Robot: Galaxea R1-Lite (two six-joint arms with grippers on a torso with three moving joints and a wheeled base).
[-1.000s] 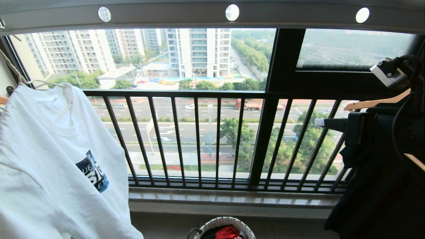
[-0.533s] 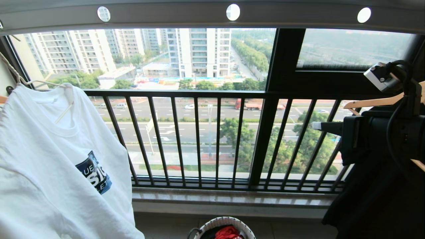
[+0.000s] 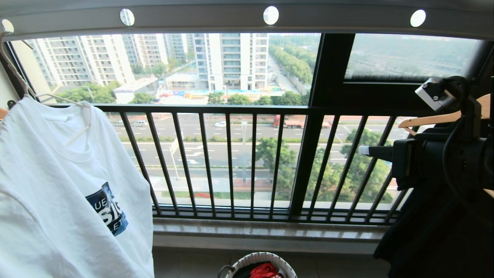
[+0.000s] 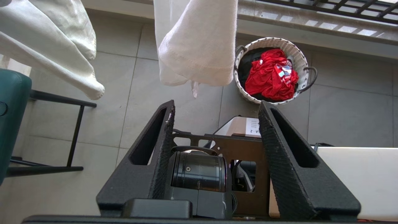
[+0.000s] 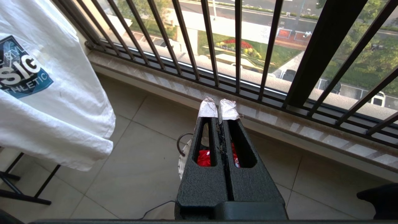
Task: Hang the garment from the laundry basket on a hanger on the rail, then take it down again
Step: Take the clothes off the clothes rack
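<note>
Left gripper (image 4: 217, 107): fingers (image 4: 279, 149) spread well apart with nothing between them, touching nothing; pointed down at the floor, hanging white cloth ahead of the tips.

Right gripper (image 5: 219, 109): fingers (image 5: 207, 109) pressed together, pale padded tips meeting, holding nothing; held out toward the window railing (image 5: 236, 46), above the laundry basket. In the head view its arm (image 3: 436, 162) reaches in from the right at mid-railing height.

Garment (image 3: 65, 185): white T-shirt with dark blue chest print, hung on the hanger at the left end of the railing; its hem falls free, clear of the floor. Seen also from the right wrist (image 5: 46, 93), well apart from the closed fingers.

Hanger (image 3: 58, 104): thin cream-white wire, shoulders inside the shirt's neck, long neck rising toward the rail.

Rail (image 3: 247, 19): pale grey overhead bar with round holes, spanning above the railing.

Laundry basket (image 4: 298, 59): round, white woven rim, dark handle loops; on the floor below the railing's middle, holding a red garment (image 4: 270, 74) and dark cloth.

Floor (image 5: 140, 174): large pale grey tiles, a stone sill along the railing's foot.

Other: wooden hanger (image 3: 432, 119) and dark clothing (image 3: 436, 231) at the railing's right end; black metal frame with a teal cushion (image 4: 12, 124) on the floor under the shirt; tower blocks and a road beyond the bars.
</note>
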